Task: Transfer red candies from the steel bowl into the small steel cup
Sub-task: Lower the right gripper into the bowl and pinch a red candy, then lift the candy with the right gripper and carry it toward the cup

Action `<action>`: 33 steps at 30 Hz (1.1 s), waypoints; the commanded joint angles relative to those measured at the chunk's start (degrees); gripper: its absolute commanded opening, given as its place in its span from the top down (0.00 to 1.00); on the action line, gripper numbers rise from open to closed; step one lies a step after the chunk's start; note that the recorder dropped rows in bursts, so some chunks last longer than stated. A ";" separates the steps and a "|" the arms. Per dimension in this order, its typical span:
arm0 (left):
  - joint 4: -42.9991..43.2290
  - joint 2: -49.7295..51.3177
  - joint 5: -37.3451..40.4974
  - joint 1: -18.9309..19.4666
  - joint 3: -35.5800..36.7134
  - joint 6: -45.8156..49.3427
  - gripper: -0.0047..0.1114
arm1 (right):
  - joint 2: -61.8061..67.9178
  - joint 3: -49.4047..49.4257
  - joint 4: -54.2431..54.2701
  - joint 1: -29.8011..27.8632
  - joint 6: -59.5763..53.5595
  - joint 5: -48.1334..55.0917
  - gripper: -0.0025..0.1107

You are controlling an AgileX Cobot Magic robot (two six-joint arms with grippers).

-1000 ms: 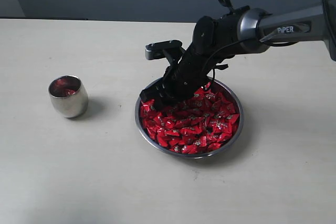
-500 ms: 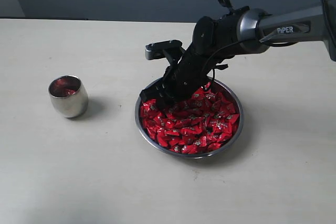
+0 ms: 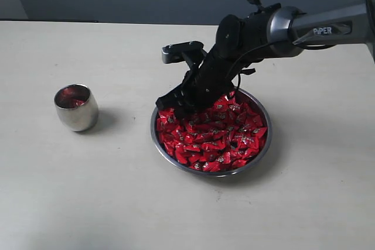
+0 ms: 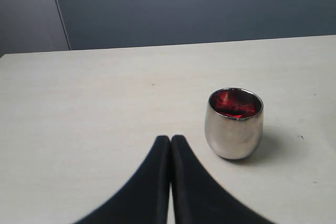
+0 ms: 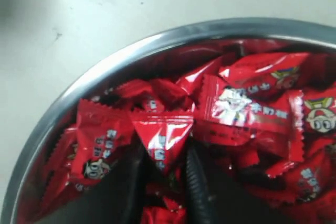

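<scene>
Exterior: the right gripper (image 3: 173,105) is seen low at the cup-side rim of the steel bowl (image 3: 234,173), which is heaped with red candies (image 3: 217,136). The small steel cup (image 3: 76,108) stands well apart on the tabletop (image 3: 88,191). The grip is hidden here.

Left wrist: the left gripper (image 4: 170,139) fingers are pressed together, empty. Red is shown inside the cup.

Right wrist: the fingers (image 5: 197,192) are clamped on one red candy (image 5: 163,139). It is judged light, with slippery foil, and best pinched mid-body.
</scene>
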 commanded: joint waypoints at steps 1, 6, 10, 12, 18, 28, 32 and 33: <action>0.04 -0.26 -0.10 -0.44 0.22 -0.15 0.96 | -3.15 -0.23 -1.54 0.00 -0.40 0.14 0.99; 0.04 -0.26 -0.10 -0.44 0.22 -0.15 0.96 | -4.88 -0.23 -3.39 0.00 -0.40 0.48 0.99; 0.04 -0.26 -0.10 -0.44 0.22 -0.15 0.96 | -5.16 -0.23 -3.45 0.00 -0.40 1.57 0.99; 0.04 -0.26 -0.10 -0.44 0.22 -0.15 0.96 | -5.16 -0.23 -3.45 0.00 -0.26 2.32 0.99; 0.04 -0.26 -0.10 -0.44 0.22 -0.15 0.96 | -5.16 -0.23 -3.45 0.00 0.99 1.94 0.99; 0.04 -0.26 -0.10 -0.44 0.22 -0.15 0.96 | -5.16 -0.51 12.97 0.00 -10.21 -1.14 0.99; 0.04 -0.26 -0.10 -0.44 0.22 -0.15 0.96 | -5.16 -4.92 18.01 0.00 -15.31 0.19 0.99; 0.04 -0.26 -0.10 -0.44 0.22 -0.15 0.96 | -5.16 -7.45 19.53 0.00 -17.38 1.80 0.99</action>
